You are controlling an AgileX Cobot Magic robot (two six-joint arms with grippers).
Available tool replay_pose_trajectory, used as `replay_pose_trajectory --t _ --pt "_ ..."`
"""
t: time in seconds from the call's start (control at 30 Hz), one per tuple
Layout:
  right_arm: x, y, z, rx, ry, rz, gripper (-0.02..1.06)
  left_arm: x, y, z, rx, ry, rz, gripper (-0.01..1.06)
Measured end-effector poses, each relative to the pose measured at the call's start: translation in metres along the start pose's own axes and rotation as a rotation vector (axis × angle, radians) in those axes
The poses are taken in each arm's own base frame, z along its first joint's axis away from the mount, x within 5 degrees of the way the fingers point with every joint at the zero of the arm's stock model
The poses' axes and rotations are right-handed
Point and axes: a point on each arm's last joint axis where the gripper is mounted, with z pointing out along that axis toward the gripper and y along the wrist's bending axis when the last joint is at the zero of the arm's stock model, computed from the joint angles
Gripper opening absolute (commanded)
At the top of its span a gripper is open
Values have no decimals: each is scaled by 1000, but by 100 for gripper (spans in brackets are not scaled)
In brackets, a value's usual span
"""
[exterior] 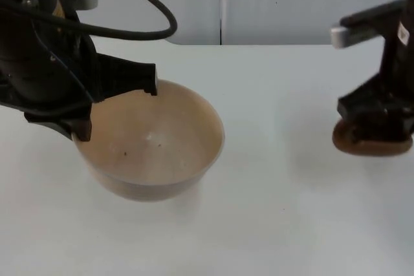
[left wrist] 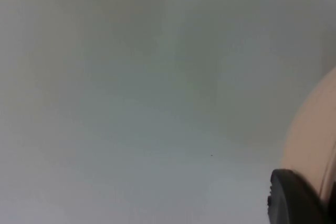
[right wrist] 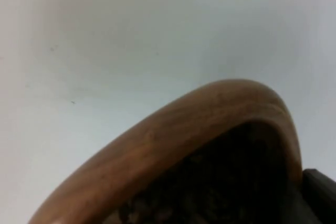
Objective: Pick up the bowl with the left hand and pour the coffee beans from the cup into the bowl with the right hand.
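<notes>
Gripping the rim of a smooth beige bowl (exterior: 155,143) at the table's left, the left gripper (exterior: 116,105) had its fingers closed on it. The right gripper (exterior: 375,121), well apart, clamped a rounded brown wooden cup (exterior: 369,141) of dark coffee beans (right wrist: 210,192). Pouring seemingly awaited carrying the cup over the empty bowl.

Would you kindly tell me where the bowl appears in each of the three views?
Top view: bowl left of centre, left claw on its rim.
Left wrist view: a beige edge of it beside the black fingertip.
Right wrist view: not seen; the brown cup instead.
Shared landmark: the white table.
</notes>
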Motion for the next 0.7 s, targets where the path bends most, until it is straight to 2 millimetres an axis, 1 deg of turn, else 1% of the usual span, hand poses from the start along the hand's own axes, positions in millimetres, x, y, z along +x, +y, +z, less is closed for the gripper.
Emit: replay_pose_trajectory --t 0.13,0.17,0.2,0.27,0.3,0.33,0.43,0.57,0.7 --pt "-13 8 -25 7 -33 -37 0 0 0 0 0 0 0 0" --pt "-13 8 -25 7 -33 -37 0 0 0 0 0 0 0 0" --pt "-15 9 -31 10 -35 -49 0 0 0 0 0 0 0 0" --pt "-22 11 -46 22 -49 -74 0 0 0 0 0 0 0 0" --pt "-23 11 -51 27 -56 -79 0 0 0 0 0 0 0 0" --pt "-23 11 -51 27 -56 -79 0 0 0 0 0 0 0 0" --pt "-29 8 -67 38 -71 -84 0 0 0 0 1 -1 0 0" --pt "-33 6 -75 45 -83 -82 0 0 0 0 1 -1 0 0" --pt "-35 5 -78 49 -93 -87 0 0 0 0 1 -1 0 0"
